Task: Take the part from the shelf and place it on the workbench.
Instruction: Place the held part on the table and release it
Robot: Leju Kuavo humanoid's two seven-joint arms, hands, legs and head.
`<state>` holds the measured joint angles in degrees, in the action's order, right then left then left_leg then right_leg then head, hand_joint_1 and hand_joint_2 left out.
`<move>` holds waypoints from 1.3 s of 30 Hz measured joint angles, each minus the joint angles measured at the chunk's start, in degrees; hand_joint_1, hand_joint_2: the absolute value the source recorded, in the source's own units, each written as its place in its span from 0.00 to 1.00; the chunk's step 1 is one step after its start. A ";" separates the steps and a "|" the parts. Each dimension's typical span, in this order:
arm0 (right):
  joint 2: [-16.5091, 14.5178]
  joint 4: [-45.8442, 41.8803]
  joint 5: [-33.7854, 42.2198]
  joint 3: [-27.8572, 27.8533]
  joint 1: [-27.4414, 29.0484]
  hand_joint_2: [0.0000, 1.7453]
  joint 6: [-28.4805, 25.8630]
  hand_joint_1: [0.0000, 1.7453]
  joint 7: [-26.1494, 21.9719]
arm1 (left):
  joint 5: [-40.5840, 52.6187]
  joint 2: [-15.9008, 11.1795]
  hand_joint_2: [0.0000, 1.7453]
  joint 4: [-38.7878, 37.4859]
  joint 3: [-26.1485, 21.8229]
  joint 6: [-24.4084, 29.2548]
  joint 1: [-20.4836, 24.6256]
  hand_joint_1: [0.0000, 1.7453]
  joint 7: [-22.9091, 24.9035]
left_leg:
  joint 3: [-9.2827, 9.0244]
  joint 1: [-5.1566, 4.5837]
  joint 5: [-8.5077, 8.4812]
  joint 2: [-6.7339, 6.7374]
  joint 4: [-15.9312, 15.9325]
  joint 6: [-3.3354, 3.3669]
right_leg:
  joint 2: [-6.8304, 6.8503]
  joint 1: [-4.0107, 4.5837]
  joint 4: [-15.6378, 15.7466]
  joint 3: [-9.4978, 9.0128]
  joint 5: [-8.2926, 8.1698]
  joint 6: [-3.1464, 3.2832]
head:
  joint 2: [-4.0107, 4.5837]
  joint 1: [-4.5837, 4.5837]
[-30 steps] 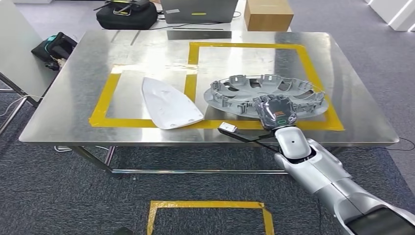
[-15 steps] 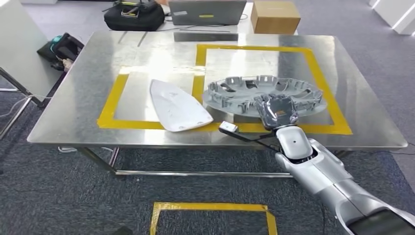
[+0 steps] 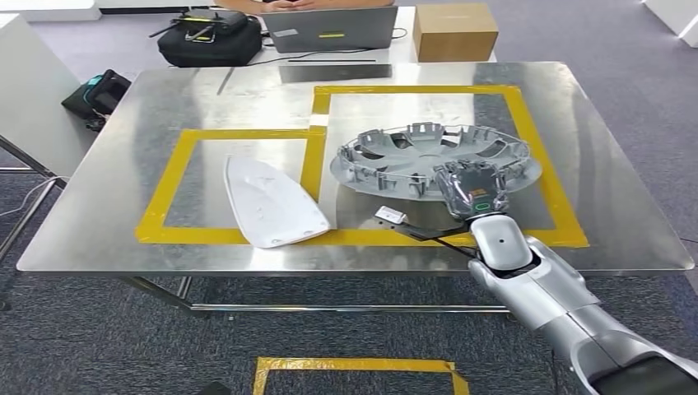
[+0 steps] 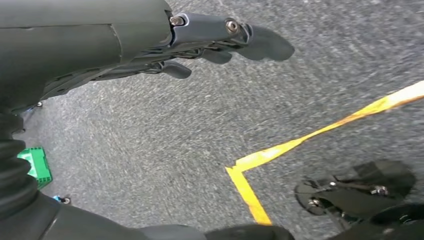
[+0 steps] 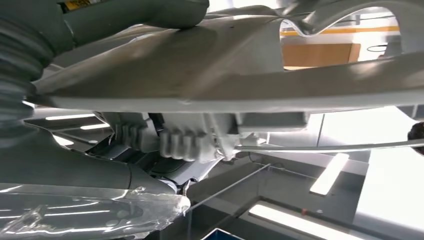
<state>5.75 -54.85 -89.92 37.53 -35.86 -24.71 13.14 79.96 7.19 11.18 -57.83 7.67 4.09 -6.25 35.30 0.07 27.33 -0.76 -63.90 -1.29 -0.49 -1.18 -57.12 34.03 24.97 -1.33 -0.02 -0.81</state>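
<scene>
A grey wheel cover point(image 3: 420, 152) hangs low over the steel workbench point(image 3: 247, 99), inside the right yellow-taped rectangle, slightly tilted. My right hand point(image 3: 471, 188) grips its near rim. In the right wrist view the cover's underside point(image 5: 225, 75) spans the picture, with my thumb point(image 5: 135, 10) pressed on it. I cannot tell whether the cover touches the table. A white curved part point(image 3: 267, 202) lies in the left taped rectangle. My left hand point(image 4: 200, 45) hangs over the carpet, fingers apart and holding nothing.
A laptop point(image 3: 333, 25), a black bag point(image 3: 210, 37) and a cardboard box point(image 3: 454, 29) stand beyond the far edge, where a person sits. Another dark bag point(image 3: 95, 90) lies at the left. Yellow tape point(image 3: 354, 366) marks the floor before the table.
The whole picture has shifted, so the camera has moved. Against the tape, the wheel cover and my right hand now stand farther from the front line, deeper inside the right rectangle.
</scene>
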 joint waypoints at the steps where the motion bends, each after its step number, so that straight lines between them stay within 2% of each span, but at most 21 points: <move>1: 0.01 -0.03 -0.01 -0.02 0.14 1.00 -0.01 1.00 -0.02 | 0.01 0.06 1.00 -0.01 0.00 0.00 -0.01 0.00 0.00 | 2.38 0.12 1.13 0.08 -3.49 -0.33 | 0.00 -0.02 0.12 -0.60 0.47 0.14 | 0.00 -0.05; 3: 0.02 -0.03 -0.02 -0.01 0.68 1.00 -0.03 1.00 -0.04 | 0.02 0.07 1.00 -0.01 0.00 0.00 -0.21 0.00 0.00 | 6.60 0.30 4.28 0.13 -8.17 -0.70 | -0.03 -0.08 0.26 -2.14 1.75 0.14 | 0.00 -0.06; 4: 0.02 -0.03 -0.02 -0.01 0.91 1.00 -0.03 1.00 -0.05 | 0.04 0.04 1.00 -0.01 0.00 0.00 -0.34 0.00 0.00 | 7.69 0.32 5.03 0.15 -8.24 -0.71 | -0.05 -0.14 0.29 -3.08 2.49 0.08 | 0.00 -0.07; 5: 0.02 -0.03 -0.02 -0.01 1.06 1.00 -0.03 1.00 -0.08 | 0.05 0.02 1.00 -0.01 0.00 0.01 -0.44 0.00 0.00 | 8.12 0.33 4.72 0.16 -6.80 -0.64 | -0.07 -0.22 0.31 -4.15 3.29 -0.03 | 0.00 -0.09; 6: 0.02 -0.03 -0.02 -0.01 1.11 1.00 -0.03 1.00 -0.11 | 0.07 0.00 1.00 -0.01 0.00 0.03 -0.49 0.00 0.00 | 7.92 0.32 2.63 0.20 -3.99 -0.49 | -0.08 -0.29 0.33 -5.25 4.13 -0.26 | 0.00 -0.08; 9: 0.02 0.09 -0.03 0.04 1.17 1.00 -0.02 1.00 -0.18 | 0.08 -0.01 1.00 -0.04 0.00 0.23 -0.78 0.00 0.21 | 6.70 0.22 -8.55 0.79 5.93 0.12 | -0.19 -0.11 0.65 -7.87 6.68 -1.32 | -0.01 -0.16; 10: 0.02 0.12 -0.03 0.04 1.18 1.00 -0.02 1.00 -0.21 | 0.08 0.00 1.00 -0.04 0.00 0.33 -0.89 0.00 0.37 | 6.27 0.18 -10.43 0.88 7.54 0.37 | -0.23 0.00 0.93 -8.82 7.13 -1.74 | -0.01 -0.12; 13: 0.02 0.02 -0.03 -0.05 0.65 1.00 -0.03 1.00 -0.22 | 0.08 0.01 1.00 -0.03 0.00 0.98 -0.62 0.00 0.68 | 4.12 0.26 -9.74 0.64 8.47 1.40 | -0.13 -0.01 -0.13 -10.23 6.55 -2.82 | -0.01 0.32; 14: 0.02 -0.01 -0.02 -0.08 0.38 1.00 -0.02 1.00 -0.16 | 0.08 -0.02 1.00 -0.03 0.00 1.34 -0.40 0.00 0.69 | 3.49 0.30 -9.37 0.60 8.61 1.76 | -0.05 -0.02 -2.04 -9.23 6.59 -3.00 | 0.01 0.57; 15: 0.02 -0.04 -0.01 -0.10 0.16 1.00 -0.01 1.00 -0.10 | 0.10 -0.09 1.00 -0.03 0.00 1.66 -0.22 0.00 0.72 | 3.03 0.31 -8.98 0.54 8.67 2.08 | 0.03 0.01 -5.06 -7.32 7.61 -3.12 | 0.01 0.78; 18: 0.02 -0.03 0.01 -0.08 0.15 1.00 -0.01 1.00 -0.11 | 0.52 -0.27 1.00 -0.03 0.04 2.05 -0.01 0.00 0.84 | 2.05 -0.01 -7.75 0.28 8.61 2.61 | 0.09 0.33 -14.06 -0.49 12.56 -3.00 | 0.01 1.12; 19: 0.02 -0.01 0.01 -0.07 0.25 1.00 -0.02 1.00 -0.15 | 0.75 -0.28 1.00 -0.03 0.08 2.02 -0.02 0.00 0.87 | 1.61 -0.13 -7.36 0.14 8.58 2.69 | 0.09 0.46 -14.78 0.76 12.75 -2.84 | 0.00 1.17; 20: 0.02 0.04 0.01 -0.05 0.28 0.75 -0.03 0.75 -0.20 | 0.99 -0.26 1.00 -0.03 0.21 1.96 -0.04 0.00 0.88 | 1.10 -0.28 -6.97 -0.04 8.55 2.75 | 0.09 0.60 -13.72 1.27 11.49 -2.62 | 0.00 1.21; 22: 0.02 0.16 0.01 -0.06 0.00 0.25 -0.07 0.25 -0.20 | 1.58 -0.15 1.00 -0.03 0.62 1.95 -0.05 0.00 1.13 | 0.17 -0.56 -6.35 -0.35 8.51 2.72 | 0.12 1.02 -6.59 0.00 5.59 -1.69 | 0.00 1.27; 23: 0.02 0.24 0.01 -0.06 -0.25 0.00 -0.10 0.00 -0.21 | 1.84 -0.09 0.75 -0.03 0.84 1.99 -0.03 0.00 1.34 | -0.16 -0.73 -6.14 -0.46 8.51 2.62 | 0.16 1.26 -2.95 -0.78 3.28 -1.17 | 0.00 1.20; 25: 0.01 0.34 -0.01 -0.04 -0.71 0.00 -0.25 0.00 -0.25 | 2.10 -0.04 0.25 -0.03 1.08 2.25 0.04 0.00 1.69 | -0.27 -0.87 -6.03 -0.47 8.49 2.18 | 0.19 1.65 0.62 -1.62 1.34 -0.36 | 0.00 1.08; 26: -0.01 0.38 -0.01 -0.03 -0.85 0.00 -0.38 0.00 -0.27 | 2.12 -0.04 0.00 -0.03 1.15 2.41 0.07 0.00 1.78 | -0.20 -0.92 -6.01 -0.43 8.47 2.30 | 0.14 1.70 0.82 -1.76 1.27 -0.44 | 0.00 1.01; 30: 0.04 0.70 -0.02 -0.07 -0.98 0.00 -0.74 0.00 -0.21 | 2.26 -0.08 0.00 -0.03 1.59 2.75 0.02 0.00 1.81 | -0.05 -0.93 -6.03 -0.32 8.51 3.55 | -0.22 1.68 0.92 -1.96 0.54 -0.92 | 0.00 0.87; 33: 0.04 0.83 -0.03 -0.05 -1.00 0.00 -0.75 0.00 -0.23 | 2.28 -0.09 0.00 -0.03 1.92 2.93 0.23 0.00 1.85 | -0.13 -0.91 -6.03 -0.29 8.80 3.41 | -0.25 1.74 0.92 -1.90 0.71 -0.65 | 0.00 0.86; 37: 0.04 0.96 -0.03 -0.05 -1.03 0.00 -0.75 0.00 -0.14 | 2.42 -0.14 0.00 -0.03 2.20 3.58 0.24 0.00 2.69 | -0.17 -0.77 -5.91 -0.29 9.02 2.29 | -0.20 1.81 0.90 -1.88 0.88 -0.36 | 0.00 0.87; 39: 0.04 0.99 -0.03 -0.05 -1.05 0.00 -0.75 0.00 -0.06 | 2.42 -0.27 0.00 -0.03 2.27 3.75 0.22 0.00 3.07 | -0.15 -0.86 -5.66 -0.30 8.92 2.34 | -0.19 1.72 0.99 -1.92 0.92 -0.44 | 0.00 0.86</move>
<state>5.79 -53.86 -89.95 37.48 -36.91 -25.46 13.08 82.37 6.91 11.15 -55.56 11.42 4.32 -3.18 35.16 -0.80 21.67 -1.07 -54.97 1.05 -0.68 0.53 -56.14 32.10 25.88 -1.77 -0.02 0.05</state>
